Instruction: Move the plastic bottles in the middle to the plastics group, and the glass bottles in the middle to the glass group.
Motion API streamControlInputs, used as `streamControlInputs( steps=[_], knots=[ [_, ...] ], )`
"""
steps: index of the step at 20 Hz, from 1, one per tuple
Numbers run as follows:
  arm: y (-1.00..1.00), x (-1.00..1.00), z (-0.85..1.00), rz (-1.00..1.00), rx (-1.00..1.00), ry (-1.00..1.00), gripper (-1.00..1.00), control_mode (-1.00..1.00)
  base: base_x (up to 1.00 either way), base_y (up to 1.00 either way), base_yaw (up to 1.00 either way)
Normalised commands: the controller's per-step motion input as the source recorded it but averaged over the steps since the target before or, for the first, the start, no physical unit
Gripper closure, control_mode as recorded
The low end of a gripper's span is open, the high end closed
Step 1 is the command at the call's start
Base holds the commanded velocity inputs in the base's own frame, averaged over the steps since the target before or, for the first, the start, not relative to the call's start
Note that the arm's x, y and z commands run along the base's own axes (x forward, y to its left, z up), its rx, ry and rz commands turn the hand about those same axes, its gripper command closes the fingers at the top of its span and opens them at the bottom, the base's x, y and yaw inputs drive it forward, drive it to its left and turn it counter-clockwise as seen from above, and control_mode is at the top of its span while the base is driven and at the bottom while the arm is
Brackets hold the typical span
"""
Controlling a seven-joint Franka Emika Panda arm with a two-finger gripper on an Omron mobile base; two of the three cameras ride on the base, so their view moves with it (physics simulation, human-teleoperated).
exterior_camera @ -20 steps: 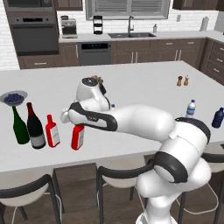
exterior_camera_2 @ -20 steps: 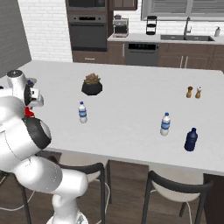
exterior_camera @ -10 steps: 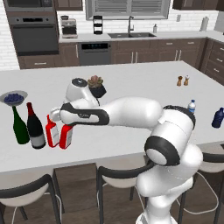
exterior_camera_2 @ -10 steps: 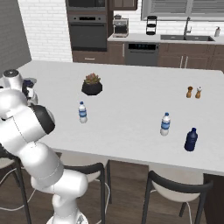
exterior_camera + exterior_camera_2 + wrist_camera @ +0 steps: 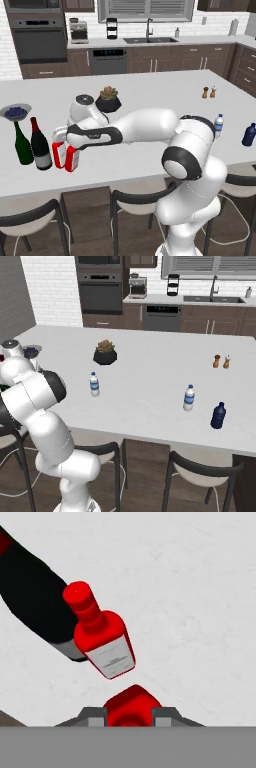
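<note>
My gripper (image 5: 69, 144) is shut on the neck of a red glass bottle (image 5: 72, 160), which stands upright at or just above the counter. In the hand view its red cap (image 5: 131, 702) sits between my gripper's (image 5: 130, 716) dark fingers. The other red bottle (image 5: 58, 155) (image 5: 102, 639) stands right beside it, to its left. Further left is the glass group: a dark wine bottle (image 5: 40, 147) (image 5: 35, 607) and a green wine bottle (image 5: 21, 145). A small clear water bottle (image 5: 94, 384) stands mid-counter. The plastics group, a water bottle (image 5: 188, 397) and a dark blue bottle (image 5: 218, 416), is at the right.
A bowl of blueberries (image 5: 15, 111) sits behind the wine bottles. A potted plant (image 5: 108, 100) stands just behind my arm. Salt and pepper shakers (image 5: 209, 92) are at the far right. Stools line the counter's front edge (image 5: 100, 180).
My arm has swung left and a little down with the red bottle in its grip, bringing it close beside the other red bottle. The other bottles have not moved.
</note>
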Motion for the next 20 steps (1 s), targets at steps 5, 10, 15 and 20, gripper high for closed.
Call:
streamControlInputs(
  steps=[5,10,15,20],
  knots=[
    [0.01,0.00,-0.29,0.00,0.00,0.00,1.00,-1.00,0.00,0.00,0.00],
    [0.04,0.00,-0.25,0.00,0.00,0.00,1.00,-1.00,0.00,0.00,0.00],
    [0.10,0.04,-0.19,0.00,0.00,-0.01,1.00,-1.00,0.00,0.00,0.00],
    [0.09,0.01,-0.26,0.00,0.00,-0.01,1.00,-1.00,0.00,0.00,0.00]
  ],
)
